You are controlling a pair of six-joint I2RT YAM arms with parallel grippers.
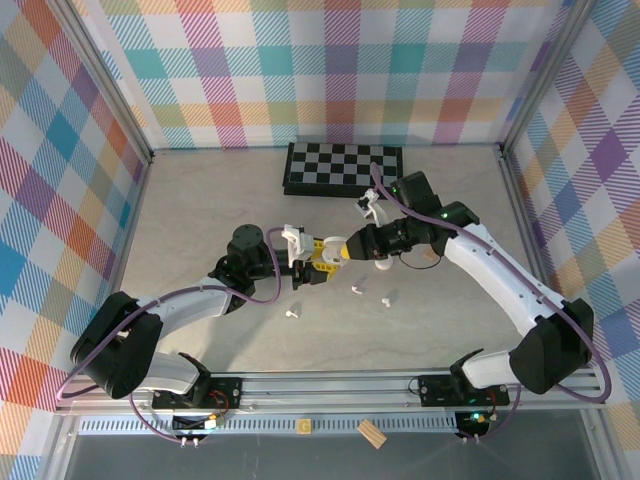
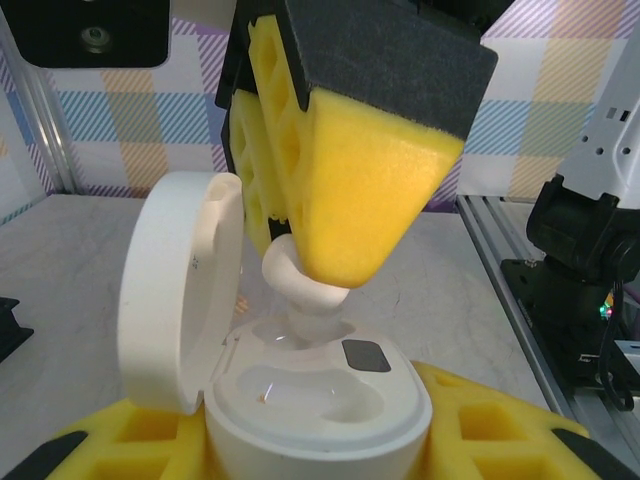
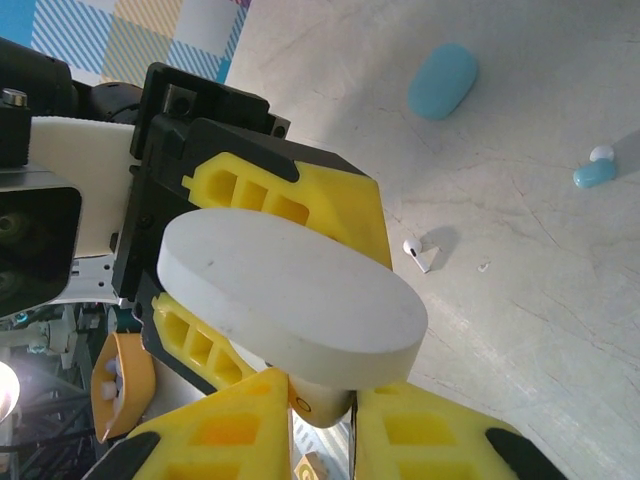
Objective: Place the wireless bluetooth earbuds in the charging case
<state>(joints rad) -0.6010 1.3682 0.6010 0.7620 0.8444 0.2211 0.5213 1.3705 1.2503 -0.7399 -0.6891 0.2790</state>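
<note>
- Beige marbled table top [image 1: 200, 200], closed in by plaid walls.
- Black-and-white chequered board [image 1: 343, 168] flat at the far edge, well apart from both grippers.
- Left gripper [image 1: 312, 270] at mid-table, yellow jaws clamped on the base of the white charging case [image 2: 320, 410]; lid swung open and standing upright at the left of the left wrist view.
- Right gripper [image 2: 320, 240] over the open case, jaws pinched shut on a white earbud [image 2: 300, 285]; stem down in the case's well, head above the rim.
- Light blue pebble case [image 3: 442, 80] closed, lying on the table beyond the held case.
- Light blue earbud [image 3: 595, 172] loose on the table near that blue case.
- Second white earbud [image 3: 418, 255] loose on the table, just beside the left gripper's fingers.
</note>
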